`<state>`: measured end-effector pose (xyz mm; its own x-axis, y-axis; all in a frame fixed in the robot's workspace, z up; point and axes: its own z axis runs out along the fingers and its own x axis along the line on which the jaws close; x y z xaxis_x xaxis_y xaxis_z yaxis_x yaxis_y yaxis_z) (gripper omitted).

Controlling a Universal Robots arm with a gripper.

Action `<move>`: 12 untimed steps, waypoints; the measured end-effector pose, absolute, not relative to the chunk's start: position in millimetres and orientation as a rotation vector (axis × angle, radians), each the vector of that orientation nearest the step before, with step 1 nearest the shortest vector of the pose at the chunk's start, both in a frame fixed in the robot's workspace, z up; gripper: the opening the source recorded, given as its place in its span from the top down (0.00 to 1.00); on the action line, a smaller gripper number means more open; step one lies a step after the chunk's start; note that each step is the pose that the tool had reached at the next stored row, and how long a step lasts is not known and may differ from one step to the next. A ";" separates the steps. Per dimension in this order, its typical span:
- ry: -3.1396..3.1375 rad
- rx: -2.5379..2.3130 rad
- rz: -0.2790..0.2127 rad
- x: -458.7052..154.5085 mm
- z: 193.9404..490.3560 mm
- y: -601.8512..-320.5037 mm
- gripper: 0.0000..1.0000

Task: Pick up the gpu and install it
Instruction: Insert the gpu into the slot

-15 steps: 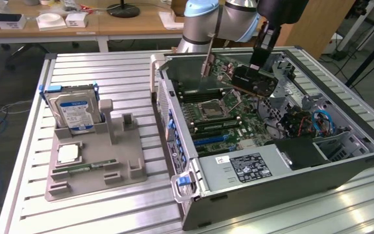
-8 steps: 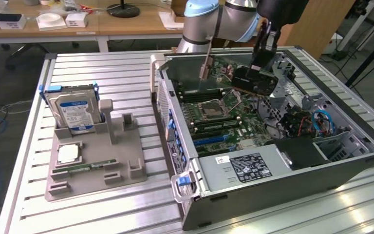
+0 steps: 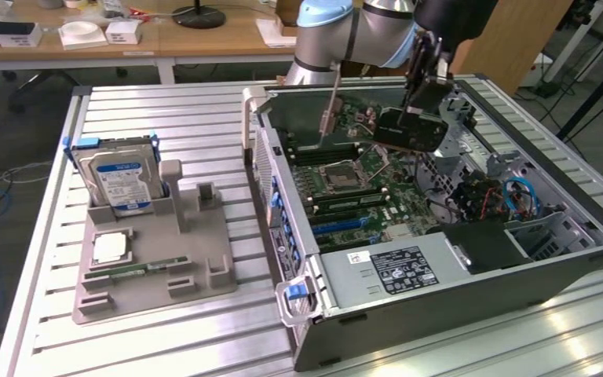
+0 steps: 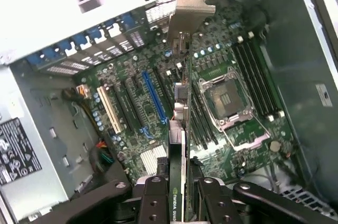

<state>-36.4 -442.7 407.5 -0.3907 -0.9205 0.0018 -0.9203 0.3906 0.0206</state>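
**A:** Exterior view first. What's on the bench (image 3: 176, 110)?

**B:** It's one bench of ribbed metal slats, and it carries two large things. At the exterior view's left is one grey moulded holder (image 3: 191, 259) with three parts in it. One silver hard drive (image 3: 122, 182) with a blue-white label stands upright in a slot. One square processor (image 3: 110, 248) lies flat, and one narrow green memory stick (image 3: 123, 272) lies just below it.

**A:** And the other large thing?

**B:** That's one dark computer case (image 3: 469, 322) with its side open. Inside are one green motherboard (image 3: 370, 196) and one silver power supply (image 3: 385, 267) with a black label. In the upper middle of the frame the gripper (image 3: 398, 129) holds the gpu (image 3: 330, 110) above the motherboard.

**A:** Now the wrist view?

**B:** Two black fingers (image 4: 153, 203), studded with bolts, are clenched on the gpu (image 4: 178, 150), one on each face. The card shows edge-on, thin and flat, and ends in one long silver bracket (image 4: 193, 12). Beyond it lies the motherboard (image 4: 222, 49), with one square metal processor socket (image 4: 227, 97), one blue slot (image 4: 153, 94) and one white slot (image 4: 108, 109).
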 end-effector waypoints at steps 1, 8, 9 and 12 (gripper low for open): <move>-2.593 1.750 -0.025 -36.4 407.3 -442.7 0.74; -2.476 1.911 -0.023 -36.4 406.0 -442.7 0.74; -2.457 1.935 -0.023 -36.4 405.9 -442.7 0.74; -2.404 2.001 -0.022 -36.4 405.1 -442.7 0.74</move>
<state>-36.4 -442.7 405.1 -0.1817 -0.9833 0.0015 -0.9832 0.1817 0.0194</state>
